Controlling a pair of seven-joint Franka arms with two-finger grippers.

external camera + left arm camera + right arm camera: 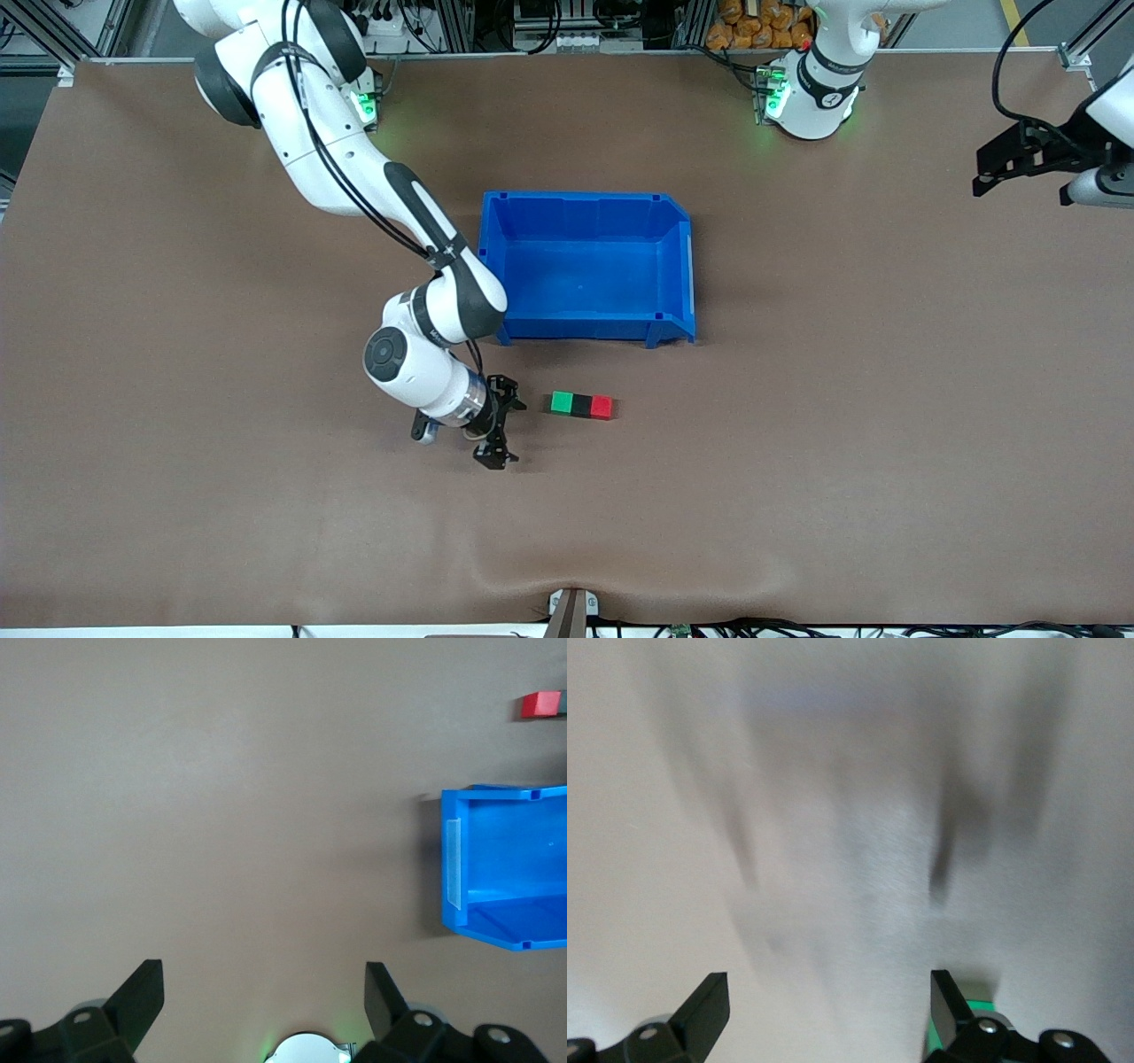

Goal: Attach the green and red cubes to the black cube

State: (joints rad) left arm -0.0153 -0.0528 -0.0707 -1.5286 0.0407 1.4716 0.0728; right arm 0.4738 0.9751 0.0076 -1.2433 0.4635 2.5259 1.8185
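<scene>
Right hand (496, 431): hanging open, empty, just beside green cube (562, 402).
Risk: nudging green cube off black cube (581, 406), red cube (601, 407).
Left hand (1005, 168): waiting open.

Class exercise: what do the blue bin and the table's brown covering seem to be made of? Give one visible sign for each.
Blue bin: likely moulded plastic, slightly glossy; uniform colour, thin walls, soft sheen on its floor.
Brown covering: looks like a matte mat or cloth sheet; it ripples near the edge nearest the front camera. Exact material unclear.
</scene>
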